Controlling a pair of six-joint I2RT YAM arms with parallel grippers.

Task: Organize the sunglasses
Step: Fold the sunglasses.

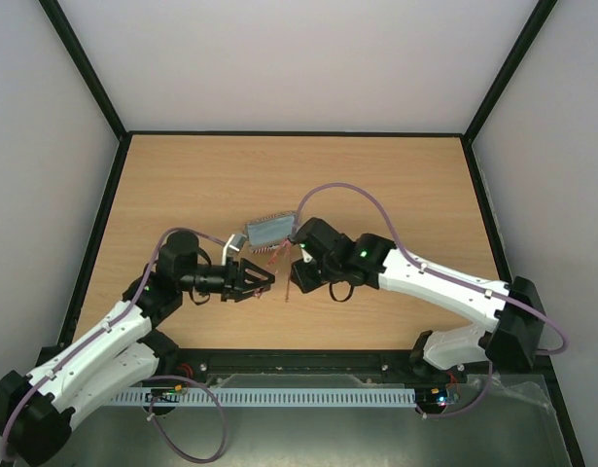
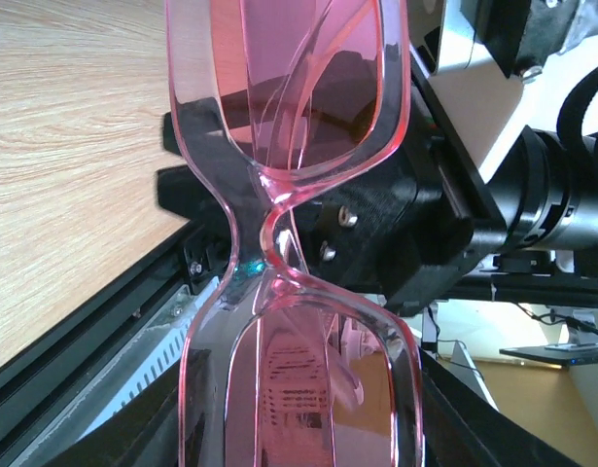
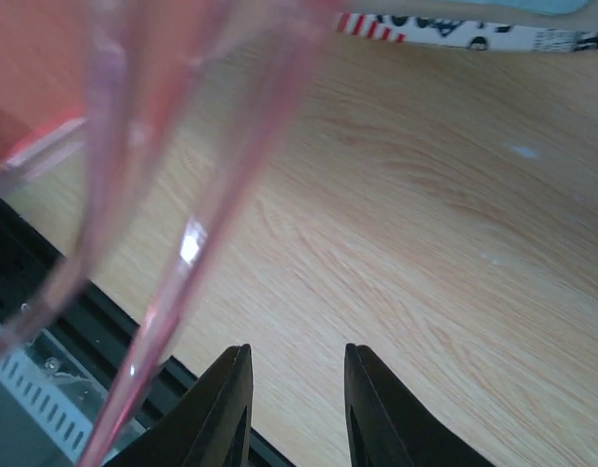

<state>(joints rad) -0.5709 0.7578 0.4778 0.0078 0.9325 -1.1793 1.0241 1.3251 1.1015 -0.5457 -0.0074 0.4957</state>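
1. The thin, translucent pink framed sunglasses hang in the air over the middle of the light wooden tabletop.
2. The left hand is clamped on their front frame.
3. The right hand is just beside them. Its black fingers stand slightly apart with nothing between, and the temple arms pass alongside.
4. The oblong flag-print case lies just behind, toward the far edge.

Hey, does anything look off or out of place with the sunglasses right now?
Yes. The sunglasses hang in the air in the left pincer, not on the table. The right pincer looks off target: its fingers show only bare wood between them, and the temple arms pass beside it, ungripped.
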